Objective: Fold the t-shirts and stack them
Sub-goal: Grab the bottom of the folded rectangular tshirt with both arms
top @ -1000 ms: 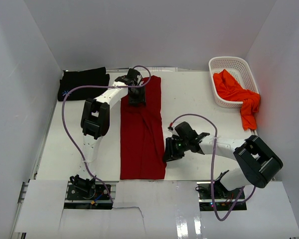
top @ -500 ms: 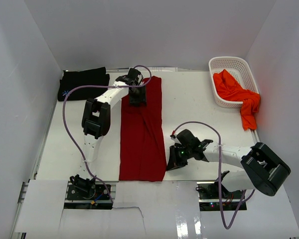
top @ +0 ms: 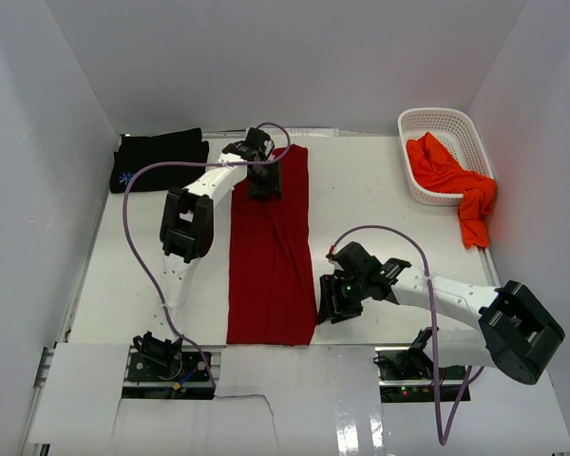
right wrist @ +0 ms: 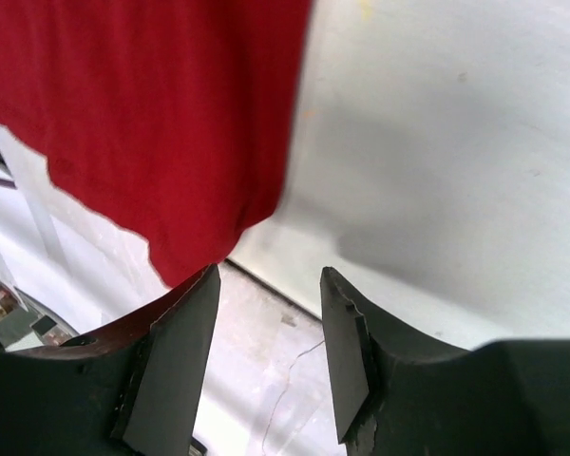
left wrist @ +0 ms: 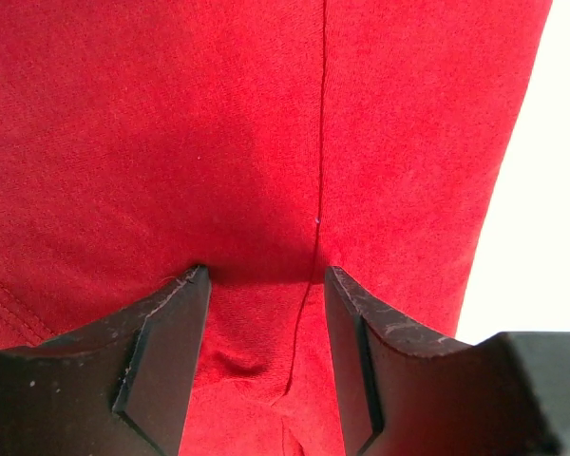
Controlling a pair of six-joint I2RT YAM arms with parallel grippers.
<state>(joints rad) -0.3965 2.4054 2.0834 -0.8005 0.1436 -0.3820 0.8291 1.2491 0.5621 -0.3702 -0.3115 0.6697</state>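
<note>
- The dark red t-shirt (top: 271, 256) lies as a long, narrow strip down the middle of the table (top: 380, 190). Its near hem reaches the table's near edge.
- There is bare table on both sides of the strip, wider on the right, up to the white basket (top: 413, 119).
- The left claw (top: 263, 185) stands released on the strip's far end, its fingers (left wrist: 171, 332) spread on the cloth.
- The right claw (top: 328, 309) is released and empty, just beside the near right corner.
- The cloth is mostly smooth, with one lengthwise crease.
- The black t-shirt (top: 160, 157) lies folded at the far left.
- The orange-red t-shirt (top: 446, 176) spills over the basket's rim.
</note>
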